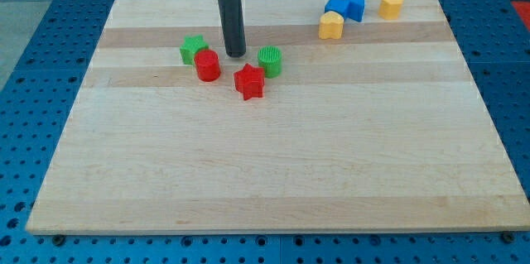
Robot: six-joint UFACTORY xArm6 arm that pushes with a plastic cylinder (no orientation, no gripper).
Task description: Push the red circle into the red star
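Note:
The red circle (207,65) stands on the wooden board (273,165) left of centre, near the view's top. The red star (249,81) lies a short way to its right and slightly lower, with a small gap between them. My tip (235,54) is down on the board just above that gap, to the upper right of the red circle and above the red star. It touches neither block as far as I can tell.
A green star (193,48) touches the red circle's upper left. A green circle (270,61) sits right of my tip, close to the red star. Two blue blocks (344,6) and two yellow blocks (331,25) (392,4) sit at the top right.

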